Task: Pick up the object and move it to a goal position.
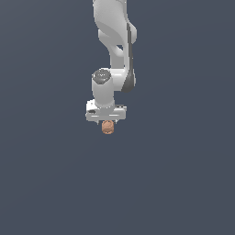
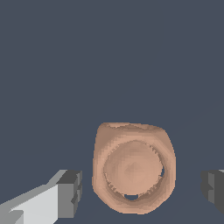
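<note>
The object (image 1: pixel 108 127) is a small tan-orange rounded lump on the dark grey floor, right under the white hand in the exterior view. In the wrist view the object (image 2: pixel 133 168) fills the space between the two fingers, seen end-on with a round hollow face. My gripper (image 2: pixel 141 190) is open and straddles it. One dark pad (image 2: pixel 71 192) stands a small gap from the object, and the other pad (image 2: pixel 213 189) stands a wider gap from it. Neither pad touches it. In the exterior view the gripper (image 1: pixel 107 121) points straight down and its finger tips show just below the hand.
The floor (image 1: pixel 183 174) is a plain dark grey surface all around. The white arm (image 1: pixel 117 41) rises behind the hand to the top of the exterior view. No other object shows.
</note>
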`<action>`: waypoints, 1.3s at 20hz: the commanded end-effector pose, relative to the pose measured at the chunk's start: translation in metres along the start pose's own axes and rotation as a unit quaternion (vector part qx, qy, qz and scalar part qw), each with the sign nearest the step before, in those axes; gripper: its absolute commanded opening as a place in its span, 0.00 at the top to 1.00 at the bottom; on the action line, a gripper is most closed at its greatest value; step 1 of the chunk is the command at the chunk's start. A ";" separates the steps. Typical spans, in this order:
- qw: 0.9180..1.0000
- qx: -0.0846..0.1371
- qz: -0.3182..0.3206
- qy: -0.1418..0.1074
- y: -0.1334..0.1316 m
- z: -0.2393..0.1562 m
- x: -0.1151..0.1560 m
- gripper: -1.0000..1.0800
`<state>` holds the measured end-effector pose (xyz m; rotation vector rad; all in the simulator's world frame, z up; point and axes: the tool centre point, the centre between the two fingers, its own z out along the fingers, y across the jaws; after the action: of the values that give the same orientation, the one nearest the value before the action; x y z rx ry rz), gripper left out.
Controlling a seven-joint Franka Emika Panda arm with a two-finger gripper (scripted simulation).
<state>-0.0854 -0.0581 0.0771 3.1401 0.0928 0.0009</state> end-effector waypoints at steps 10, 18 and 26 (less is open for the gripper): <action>1.000 0.000 -0.001 0.000 0.000 0.038 -0.001 0.04; 1.000 0.000 -0.001 0.000 0.000 0.038 -0.001 1.00; 1.000 0.000 -0.001 0.000 0.002 0.033 0.000 1.00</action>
<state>-0.0861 -0.0592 0.0418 3.1403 0.0957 -0.0013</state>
